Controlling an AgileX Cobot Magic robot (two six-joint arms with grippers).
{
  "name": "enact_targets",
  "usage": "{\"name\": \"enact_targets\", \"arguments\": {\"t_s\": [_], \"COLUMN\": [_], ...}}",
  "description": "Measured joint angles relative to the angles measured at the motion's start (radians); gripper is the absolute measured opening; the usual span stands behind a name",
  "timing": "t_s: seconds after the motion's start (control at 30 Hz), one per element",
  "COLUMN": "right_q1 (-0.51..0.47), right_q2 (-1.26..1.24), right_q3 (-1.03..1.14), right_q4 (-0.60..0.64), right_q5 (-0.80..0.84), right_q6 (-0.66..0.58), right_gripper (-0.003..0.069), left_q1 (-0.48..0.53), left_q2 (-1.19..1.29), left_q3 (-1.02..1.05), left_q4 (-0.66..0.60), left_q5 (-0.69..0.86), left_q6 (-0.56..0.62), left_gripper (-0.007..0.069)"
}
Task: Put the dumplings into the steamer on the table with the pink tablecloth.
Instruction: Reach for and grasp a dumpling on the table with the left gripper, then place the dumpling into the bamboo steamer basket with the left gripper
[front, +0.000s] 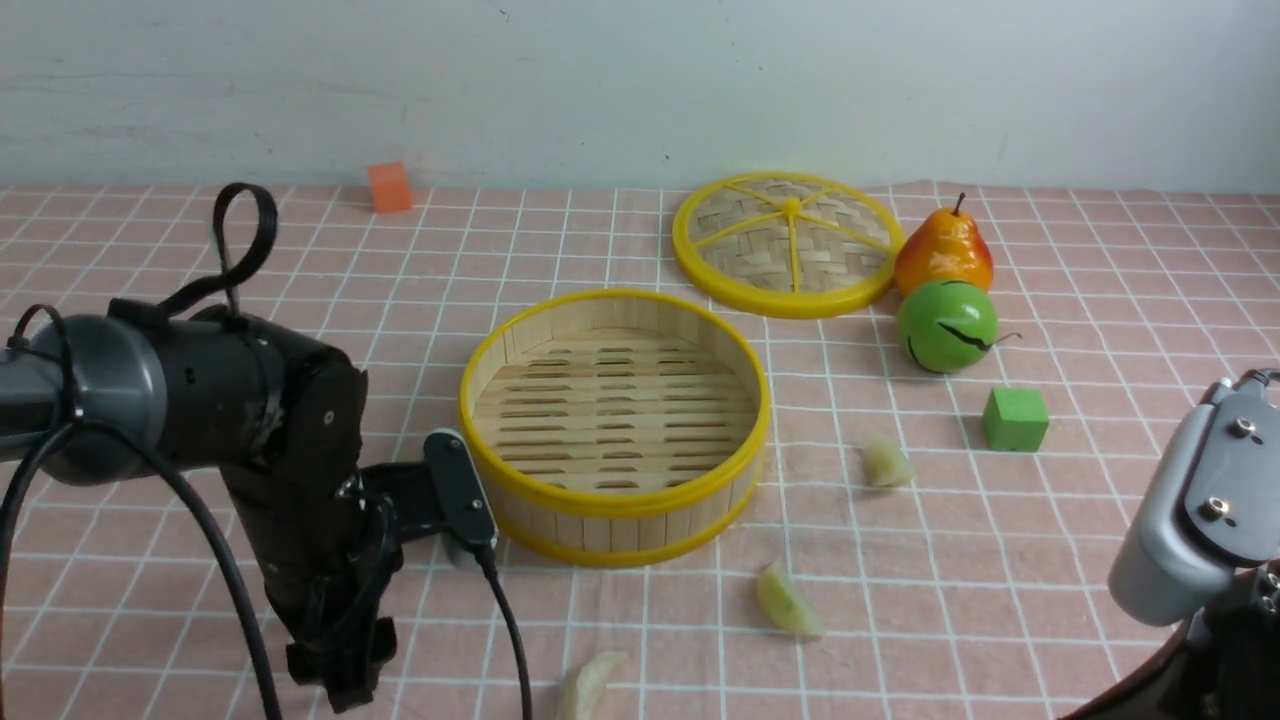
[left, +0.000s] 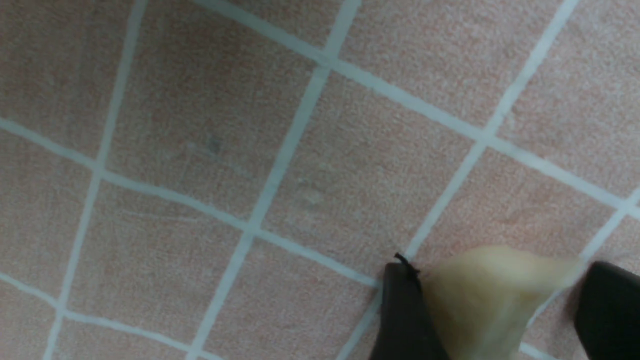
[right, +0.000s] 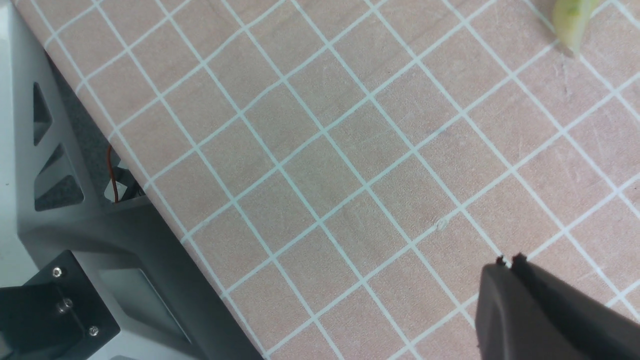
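Observation:
The steamer (front: 615, 500) stands mid-table on the pink tablecloth (front: 1000, 560), with nothing on its slatted floor. In the front view three dumplings lie on the cloth: one (front: 887, 462) right of the steamer, one (front: 788, 600) in front of it, and one (front: 590, 685) at the near edge. My left gripper (left: 500, 270) points down at the near left, open, with a pale dumpling (left: 480, 300) on the cloth between its fingers. One finger (left: 405, 310) touches this dumpling; the other stands apart. My right gripper (right: 507, 260) is shut and empty above bare cloth, far from a dumpling (right: 572, 17).
The flat woven lid (front: 790, 245) lies behind the steamer. A pear (front: 945, 250), a green round fruit (front: 947, 325) and a green cube (front: 1015, 420) sit at the right. An orange cube (front: 390, 187) is by the back wall. The table's near edge shows in the right wrist view.

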Motion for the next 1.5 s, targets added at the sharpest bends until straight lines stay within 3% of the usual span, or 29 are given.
{"name": "enact_targets", "arguments": {"t_s": [0.13, 0.17, 0.23, 0.5, 0.7, 0.9, 1.1, 1.3, 1.5], "right_q1": [0.000, 0.000, 0.000, 0.000, 0.000, 0.000, 0.000, 0.000, 0.000], "right_q2": [0.000, 0.000, 0.000, 0.001, 0.002, 0.002, 0.002, 0.002, 0.002], "right_q3": [0.000, 0.000, 0.000, 0.000, 0.000, 0.000, 0.000, 0.000, 0.000], "right_q4": [0.000, -0.001, -0.005, -0.008, -0.007, 0.002, 0.008, 0.009, 0.009], "right_q5": [0.000, 0.000, 0.000, -0.007, -0.030, -0.035, -0.021, 0.038, 0.062], "right_q6": [-0.001, -0.001, -0.001, -0.001, -0.001, -0.001, 0.000, 0.020, 0.023], "right_gripper": [0.0011, 0.0012, 0.0013, 0.0021, 0.0023, 0.0031, 0.0031, 0.0039, 0.0043], "left_q1": [0.000, 0.000, 0.000, -0.007, -0.010, -0.096, -0.178, -0.176, -0.176], "left_q2": [0.008, 0.008, 0.008, -0.014, -0.062, 0.016, 0.294, 0.506, 0.596], "left_q3": [-0.005, -0.005, -0.005, -0.041, -0.349, -0.649, -0.983, -1.173, -1.219], "left_q4": [-0.001, -0.001, 0.000, 0.056, -0.091, -0.146, -0.112, -0.065, -0.065], "left_q5": [0.004, 0.006, 0.007, -0.001, 0.074, 0.224, 0.344, 0.352, 0.334], "left_q6": [-0.084, -0.135, -0.159, -0.437, -0.624, -0.689, -0.863, -0.931, -0.947], "left_gripper": [0.0325, 0.0270, 0.0258, 0.0244, 0.0244, 0.0244, 0.0244, 0.0244, 0.0244]}}
